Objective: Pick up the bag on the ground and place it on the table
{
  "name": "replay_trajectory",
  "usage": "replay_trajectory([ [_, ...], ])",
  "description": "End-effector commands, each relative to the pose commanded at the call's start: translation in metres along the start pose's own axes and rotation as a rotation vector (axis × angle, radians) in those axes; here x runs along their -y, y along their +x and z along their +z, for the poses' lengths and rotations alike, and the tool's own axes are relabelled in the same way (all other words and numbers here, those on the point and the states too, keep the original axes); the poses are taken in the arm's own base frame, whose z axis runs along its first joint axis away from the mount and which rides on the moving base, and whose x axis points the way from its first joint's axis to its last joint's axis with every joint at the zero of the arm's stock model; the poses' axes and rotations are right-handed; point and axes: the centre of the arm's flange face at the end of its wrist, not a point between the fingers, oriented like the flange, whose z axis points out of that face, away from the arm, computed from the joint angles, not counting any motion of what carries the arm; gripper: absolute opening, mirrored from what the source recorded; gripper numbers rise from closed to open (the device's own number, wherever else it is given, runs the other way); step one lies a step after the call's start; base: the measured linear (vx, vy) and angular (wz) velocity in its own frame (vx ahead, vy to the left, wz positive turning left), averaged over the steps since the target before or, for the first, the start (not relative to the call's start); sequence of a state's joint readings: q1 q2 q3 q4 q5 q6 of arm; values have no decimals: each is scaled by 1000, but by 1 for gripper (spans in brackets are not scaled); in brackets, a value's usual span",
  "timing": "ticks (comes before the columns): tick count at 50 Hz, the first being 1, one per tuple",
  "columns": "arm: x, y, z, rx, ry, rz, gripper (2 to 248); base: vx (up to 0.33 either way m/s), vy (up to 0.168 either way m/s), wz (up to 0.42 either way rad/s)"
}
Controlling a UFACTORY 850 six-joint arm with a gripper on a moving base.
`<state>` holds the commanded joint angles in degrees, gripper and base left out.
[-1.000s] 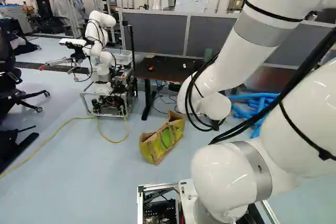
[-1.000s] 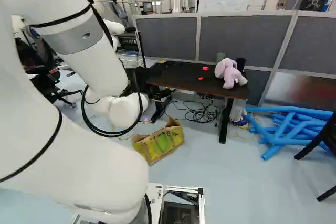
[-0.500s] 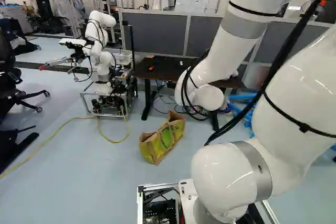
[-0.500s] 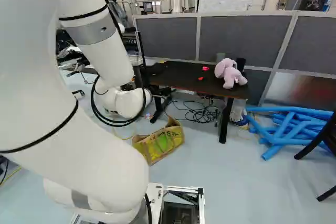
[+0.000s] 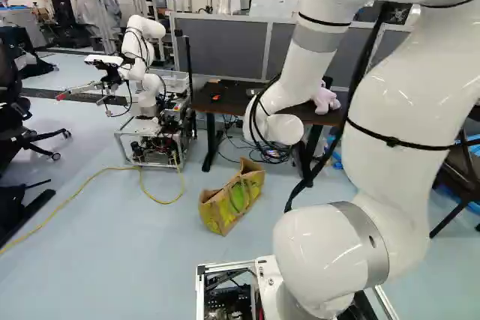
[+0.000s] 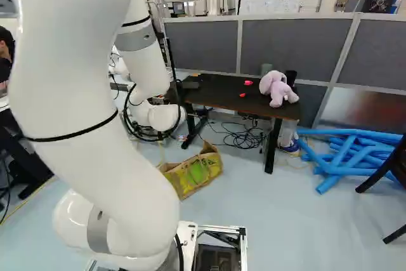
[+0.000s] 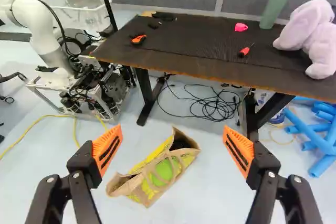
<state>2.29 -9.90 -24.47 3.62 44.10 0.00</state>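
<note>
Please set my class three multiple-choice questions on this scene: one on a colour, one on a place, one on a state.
1. What colour is the stuffed toy on the table?
A. Green
B. Pale pink
C. Black

2. Where is the bag?
A. On the table
B. On a chair
C. On the floor

3. How does the gripper stand?
A. Open
B. Shut on the bag
C. Shut on nothing

Answers:
1. B: the right base view shows its pale pink body.
2. C: the left base view shows it resting on the floor.
3. A: the wrist view shows its fingers wide apart, gripping nothing.
</note>
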Motion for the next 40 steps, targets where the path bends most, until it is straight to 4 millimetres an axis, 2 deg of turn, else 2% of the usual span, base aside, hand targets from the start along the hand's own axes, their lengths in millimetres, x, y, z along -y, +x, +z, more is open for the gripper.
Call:
replay_trajectory([
  [40, 23, -11, 99, 172, -74, 96, 247, 0, 0, 0],
])
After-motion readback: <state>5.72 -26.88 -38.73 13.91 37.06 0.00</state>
